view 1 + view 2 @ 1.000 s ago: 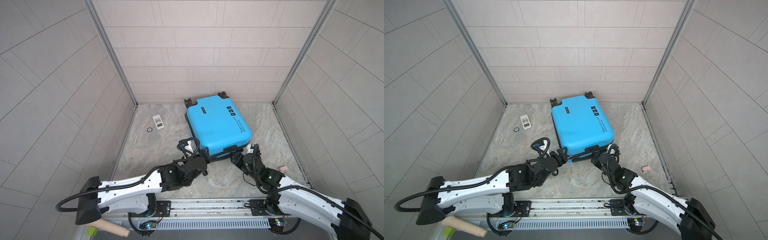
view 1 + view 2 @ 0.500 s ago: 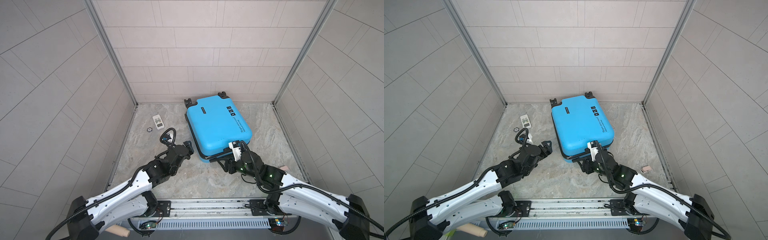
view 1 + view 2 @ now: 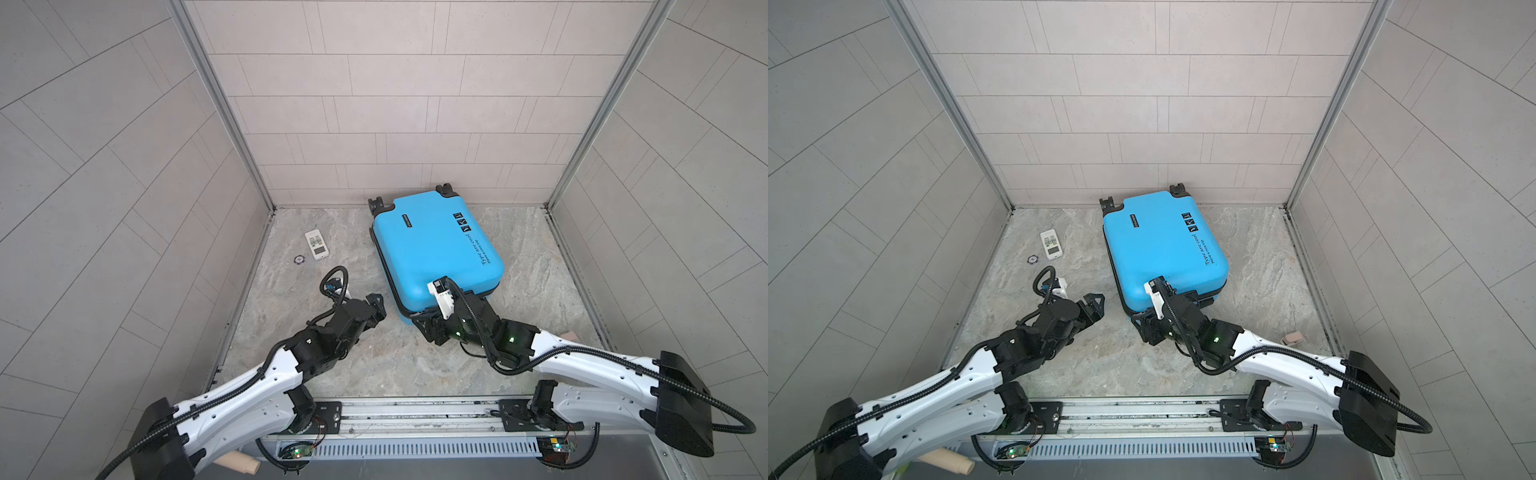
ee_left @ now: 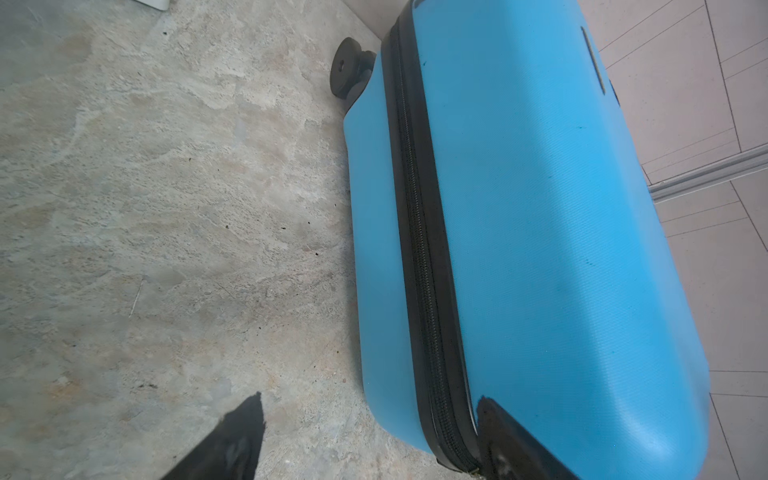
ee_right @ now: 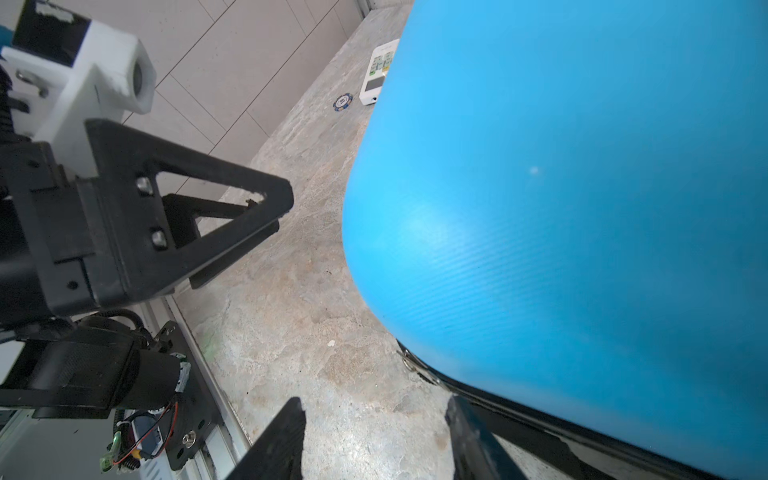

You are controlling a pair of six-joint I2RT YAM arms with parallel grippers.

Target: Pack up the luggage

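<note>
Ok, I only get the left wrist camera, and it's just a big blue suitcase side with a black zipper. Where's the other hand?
Observer: The right hand sits low at the near corner of the bright-blue hard-shell suitcase, open.
Operator: Is other stuff on the floor?
Observer: Yes, a small white rectangular remote control lies left of the suitcase, not touching it.
Operator: Anything else?
Observer: A little round blue-and-white chip lies beside the remote.

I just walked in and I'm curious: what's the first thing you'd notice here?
The bright-blue hard-shell suitcase jumps out, lying closed on the grey marbled floor near the back wall. The black right gripper is at its near corner and the black left gripper close by, both open. A small white remote control lies to its left.
</note>
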